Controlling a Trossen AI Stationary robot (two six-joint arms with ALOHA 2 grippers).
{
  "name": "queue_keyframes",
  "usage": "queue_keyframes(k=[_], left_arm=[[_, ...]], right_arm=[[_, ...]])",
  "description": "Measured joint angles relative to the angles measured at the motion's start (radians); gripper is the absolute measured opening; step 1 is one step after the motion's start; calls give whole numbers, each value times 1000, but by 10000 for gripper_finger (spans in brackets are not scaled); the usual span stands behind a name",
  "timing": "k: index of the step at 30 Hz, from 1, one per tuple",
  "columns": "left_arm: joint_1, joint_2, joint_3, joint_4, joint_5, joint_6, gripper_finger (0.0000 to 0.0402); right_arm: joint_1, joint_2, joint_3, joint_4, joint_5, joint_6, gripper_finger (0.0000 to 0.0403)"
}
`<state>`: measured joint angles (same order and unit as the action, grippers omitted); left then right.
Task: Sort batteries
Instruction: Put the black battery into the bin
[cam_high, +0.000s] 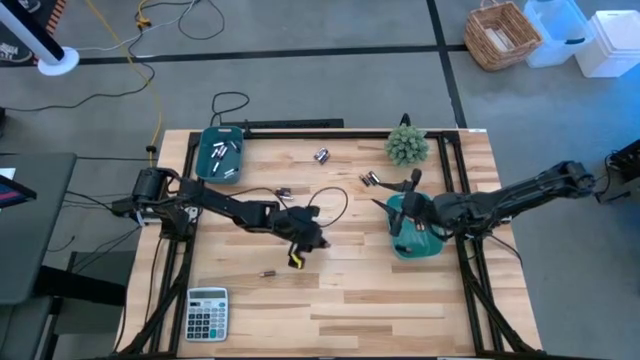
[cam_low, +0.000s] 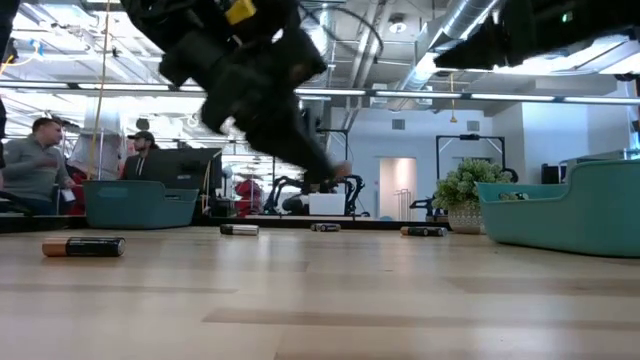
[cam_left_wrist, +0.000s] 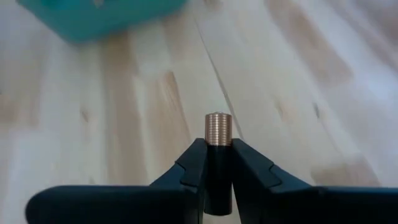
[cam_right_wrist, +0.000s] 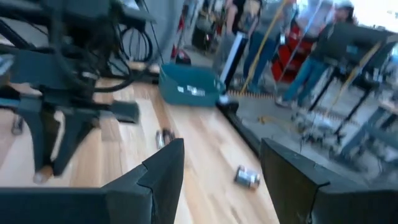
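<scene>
Gripping a copper-topped cylindrical battery (cam_left_wrist: 217, 155), left gripper (cam_left_wrist: 217, 163) over pale wood

2 teal bins (cam_high: 222, 158), 1 calculator (cam_high: 207, 313), 1 plant (cam_high: 407, 146), 2 arms (cam_high: 240, 210)

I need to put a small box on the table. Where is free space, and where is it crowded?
Bare wood lies right of the calculator, along the near edge. Also free: the strip between the left bin and the plant, apart from scattered batteries. The middle is crowded: the left claw grips a battery; the right claw hovers over the right bin.
</scene>
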<state>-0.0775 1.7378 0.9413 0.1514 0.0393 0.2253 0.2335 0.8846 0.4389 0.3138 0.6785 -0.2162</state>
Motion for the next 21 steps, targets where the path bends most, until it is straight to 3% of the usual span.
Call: queue_keyframes(k=[10,16,21], left_arm=[[71,0,4,387,-43,-56,45],[119,33,26,502,-51,-109,45],[130,149,155,494,-45,-109,45]], right_arm=[[105,-67,106,20,0,-176,223],[156,-140,172,34,2,-240,223],[212,-180,212,29,2,-309,223]])
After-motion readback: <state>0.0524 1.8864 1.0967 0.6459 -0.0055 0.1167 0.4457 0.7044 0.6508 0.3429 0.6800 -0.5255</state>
